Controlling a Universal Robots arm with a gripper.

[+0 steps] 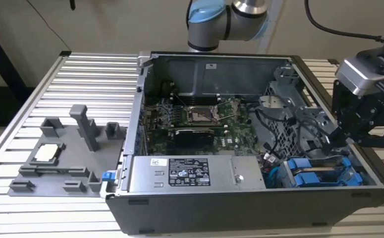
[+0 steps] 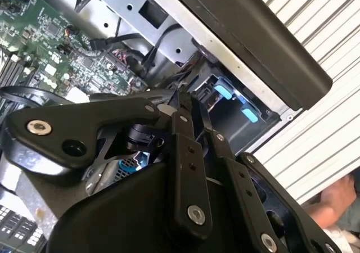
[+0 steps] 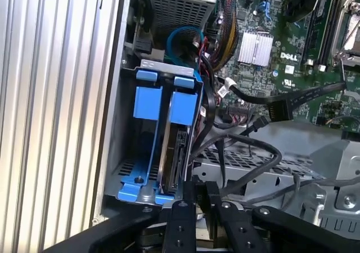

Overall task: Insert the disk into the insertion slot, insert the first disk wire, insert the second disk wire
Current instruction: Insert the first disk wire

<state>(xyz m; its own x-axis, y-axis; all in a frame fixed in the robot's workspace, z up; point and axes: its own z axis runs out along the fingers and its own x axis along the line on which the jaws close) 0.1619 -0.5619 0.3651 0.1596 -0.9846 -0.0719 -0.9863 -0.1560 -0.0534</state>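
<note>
Exterior view: open computer case (image 1: 245, 208) on slatted counter (image 1: 79, 89). Gripper (image 1: 337, 135) low inside case at exterior view's right, just above blue carriers (image 1: 314, 173); tips hard to make out against dark cables.

Second wrist view: fingers (image 2: 181, 135) drawn close together; anything pinched between them hidden by black linkage. Person's hand (image 2: 337, 205) cut off at edge.

First wrist view: disk (image 3: 171, 149) seated in slot (image 3: 115, 152), seen edge-on between blue rails. Black cables (image 3: 207, 109) run just beside it.

Matt black metal claw (image 3: 198, 188); smooth blue plastic carriers (image 3: 147, 98).
</note>
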